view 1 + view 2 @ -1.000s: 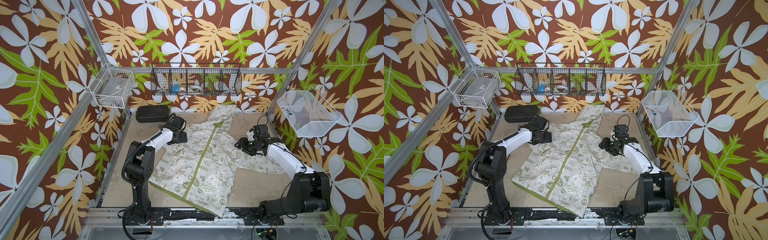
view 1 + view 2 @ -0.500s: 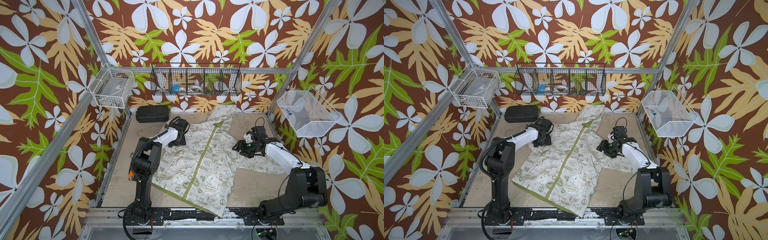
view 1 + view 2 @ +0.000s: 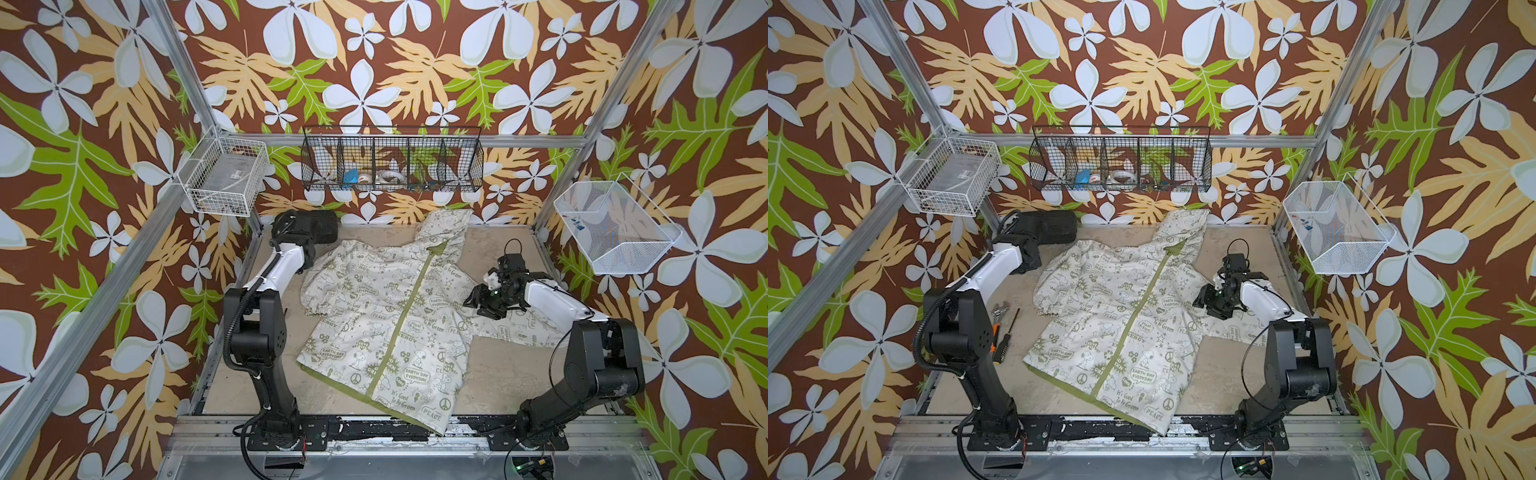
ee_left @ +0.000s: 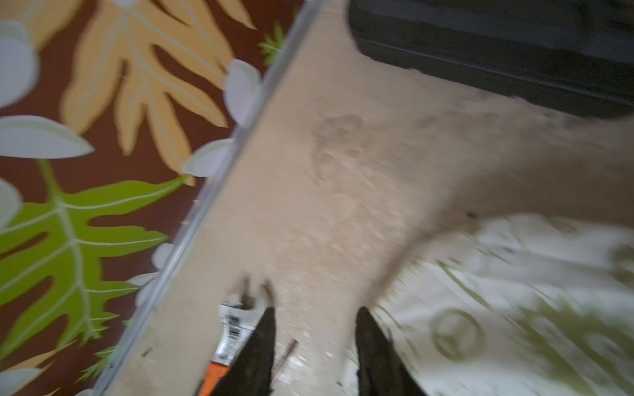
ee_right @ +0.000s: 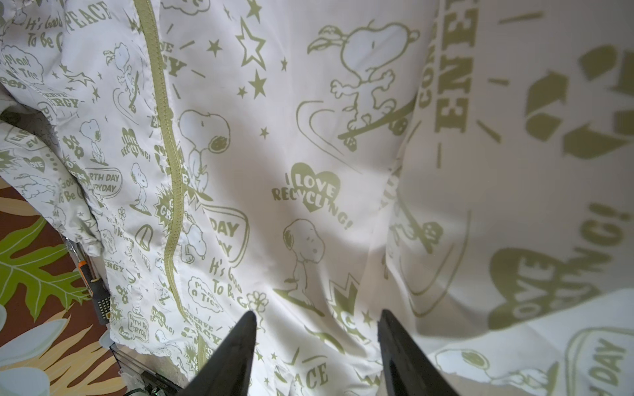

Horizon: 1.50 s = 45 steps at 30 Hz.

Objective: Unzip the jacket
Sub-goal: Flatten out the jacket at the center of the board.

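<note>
The jacket (image 3: 374, 324) (image 3: 1100, 328) lies flat on the table in both top views, cream with olive prints, hood toward the back wall. Its green zipper (image 3: 409, 303) (image 5: 171, 164) runs closed down the front. My left gripper (image 4: 314, 312) (image 3: 1030, 259) hangs open and empty over bare table at the back left, beside the jacket's sleeve (image 4: 514, 308). My right gripper (image 5: 317, 315) (image 3: 473, 299) is open just above the jacket's cloth on the right side, with nothing between its fingers.
A black case (image 3: 322, 226) (image 4: 497, 51) sits in the back left corner behind the left arm. A wrench (image 3: 1000, 311) (image 4: 240, 308) and a screwdriver (image 3: 1007, 332) (image 5: 97, 295) lie left of the jacket. Wire baskets (image 3: 224, 174) (image 3: 392, 162) (image 3: 611, 226) hang on the walls.
My left gripper has drawn back off the jacket's shoulder toward the back left corner and its jaws have narrowed. The right gripper has crept slightly leftward over the jacket.
</note>
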### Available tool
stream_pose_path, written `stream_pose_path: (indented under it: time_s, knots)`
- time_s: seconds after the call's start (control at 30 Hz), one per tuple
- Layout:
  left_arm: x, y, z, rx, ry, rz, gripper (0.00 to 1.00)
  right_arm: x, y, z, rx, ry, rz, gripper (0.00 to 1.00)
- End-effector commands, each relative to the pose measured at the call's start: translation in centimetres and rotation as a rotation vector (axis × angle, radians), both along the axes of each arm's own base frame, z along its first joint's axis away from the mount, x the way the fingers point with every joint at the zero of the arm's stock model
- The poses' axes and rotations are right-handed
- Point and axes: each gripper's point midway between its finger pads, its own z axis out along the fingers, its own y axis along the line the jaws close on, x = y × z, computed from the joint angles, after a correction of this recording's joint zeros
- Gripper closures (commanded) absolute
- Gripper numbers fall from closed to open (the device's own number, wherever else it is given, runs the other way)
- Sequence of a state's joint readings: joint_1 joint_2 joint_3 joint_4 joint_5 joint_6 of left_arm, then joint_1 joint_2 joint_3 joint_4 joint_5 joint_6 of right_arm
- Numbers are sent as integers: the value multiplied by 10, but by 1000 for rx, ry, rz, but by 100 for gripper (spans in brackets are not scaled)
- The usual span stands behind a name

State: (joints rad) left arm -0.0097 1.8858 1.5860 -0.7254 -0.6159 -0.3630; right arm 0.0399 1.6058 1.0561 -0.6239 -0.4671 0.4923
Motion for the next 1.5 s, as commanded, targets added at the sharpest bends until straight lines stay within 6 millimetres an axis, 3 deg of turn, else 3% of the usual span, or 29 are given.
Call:
stream_pose_path:
  time_s: [0.0,0.07,0.1,0.2,0.33,0.43,0.5,0.6,0.77,1.1,1.33,1.47]
  knots:
    - [-7,51,32,149,-10,92,31,-6,4,3,19,3,38,40]
    - [-3,56,48,150,-54,89,27,-7,7,7,29,-8,55,38]
    - [2,49,52,110,-75,55,26,-7,9,9,38,-14,68,37]
    - [7,4,47,-73,-125,-63,25,-7,12,12,51,-25,94,33]
    - [-19,-81,10,-183,-34,-235,23,-2,15,17,71,-41,116,29]
    - [-53,-123,-25,-229,51,-298,25,1,18,22,89,-56,121,27]
    - [-71,-135,-42,-259,69,-302,27,0,24,26,122,-61,131,25]
    - [-84,-143,-55,-303,71,-321,30,-7,31,27,137,-52,154,25]
    - [-80,-149,-60,-309,87,-375,29,-36,39,14,124,12,188,26]
    - [-83,-171,-93,-346,193,-424,24,-126,37,-3,40,199,213,20]
    - [-74,-165,-107,-289,232,-409,23,-160,40,-29,87,286,168,23]
    - [-69,-163,-112,-266,245,-403,23,-157,45,-42,93,281,148,30]
